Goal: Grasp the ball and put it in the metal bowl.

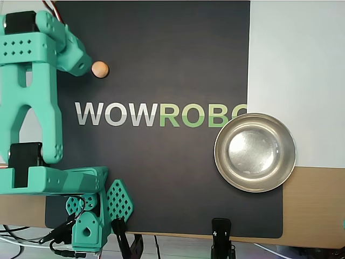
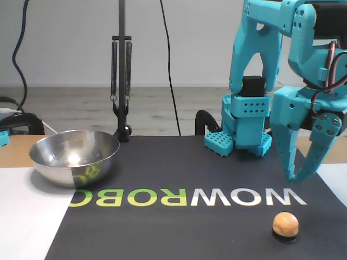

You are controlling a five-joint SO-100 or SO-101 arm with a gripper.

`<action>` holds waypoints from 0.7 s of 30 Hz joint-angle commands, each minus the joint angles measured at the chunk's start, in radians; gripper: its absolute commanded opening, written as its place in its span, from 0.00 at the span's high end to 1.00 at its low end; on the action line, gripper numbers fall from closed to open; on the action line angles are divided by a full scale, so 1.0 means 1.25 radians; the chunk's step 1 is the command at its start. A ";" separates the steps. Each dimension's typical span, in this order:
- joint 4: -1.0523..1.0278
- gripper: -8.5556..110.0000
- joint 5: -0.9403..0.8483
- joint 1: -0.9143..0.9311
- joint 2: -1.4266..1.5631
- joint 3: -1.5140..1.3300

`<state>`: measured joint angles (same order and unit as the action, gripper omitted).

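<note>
The ball [image 1: 99, 69] [image 2: 285, 223], a small peach-tan sphere, rests on the black mat above the W of the lettering in the overhead view. In the fixed view it lies at the front right. My teal gripper [image 1: 84, 67] [image 2: 296, 179] hangs above the mat just behind the ball in the fixed view. Overhead it sits right beside the ball's left edge. Its fingertips meet with nothing held between them. The metal bowl [image 1: 220, 154] [image 2: 59, 170] stands empty at the mat's other side, overlapping its edge, far from the ball.
The black mat [image 1: 161, 54] carries WOWROBO lettering. The arm's base [image 1: 86, 221] [image 2: 244, 130] is fixed at the mat's edge. A black clamp [image 1: 221, 234] and a stand pole [image 2: 121, 81] rise along the same edge. White sheet [image 1: 296, 54] lies beyond the bowl.
</note>
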<state>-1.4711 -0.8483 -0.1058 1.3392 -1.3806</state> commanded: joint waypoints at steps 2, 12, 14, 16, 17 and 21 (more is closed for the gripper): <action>0.006 0.92 -0.002 0.005 0.004 0.020; 0.038 0.92 0.000 0.005 -0.052 0.021; 0.053 0.89 -0.001 0.006 -0.052 0.020; 0.055 0.84 0.001 0.006 -0.052 0.020; 0.054 0.82 0.001 0.006 -0.052 0.020; 0.052 0.80 0.002 0.006 -0.052 0.020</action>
<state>-1.4128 -0.8483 -0.1058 1.2686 -1.3806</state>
